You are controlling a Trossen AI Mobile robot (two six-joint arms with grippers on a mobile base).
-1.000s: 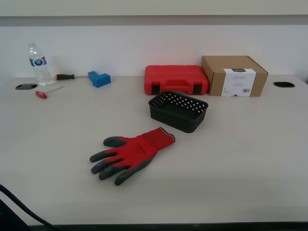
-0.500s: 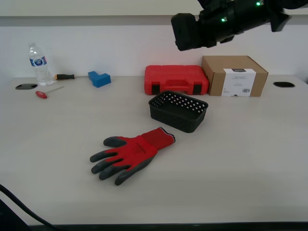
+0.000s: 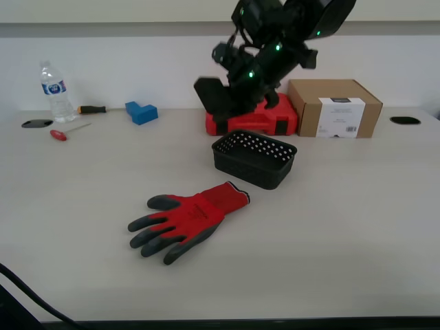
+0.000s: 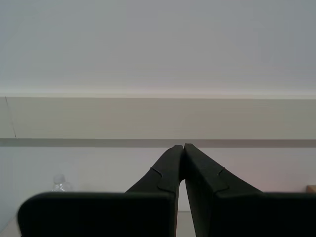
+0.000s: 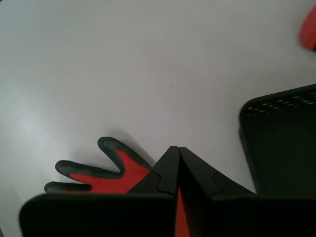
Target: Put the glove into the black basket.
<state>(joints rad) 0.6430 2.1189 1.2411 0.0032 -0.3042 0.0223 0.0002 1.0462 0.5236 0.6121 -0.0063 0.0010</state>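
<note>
My first gripper [image 5: 177, 148] is closed and empty, high above the glove [image 3: 187, 219] lying flat just beside the black basket [image 3: 254, 159], so I should open wide, go down slowly and pinch its red middle.

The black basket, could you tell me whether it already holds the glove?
No, the glove lies flat on the table, just outside the empty black basket.

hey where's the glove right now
The glove lies flat on the table, near the middle of the exterior view and slightly to that view's left. Its cuff points toward the black basket just behind it; no gripper touches it.
</note>
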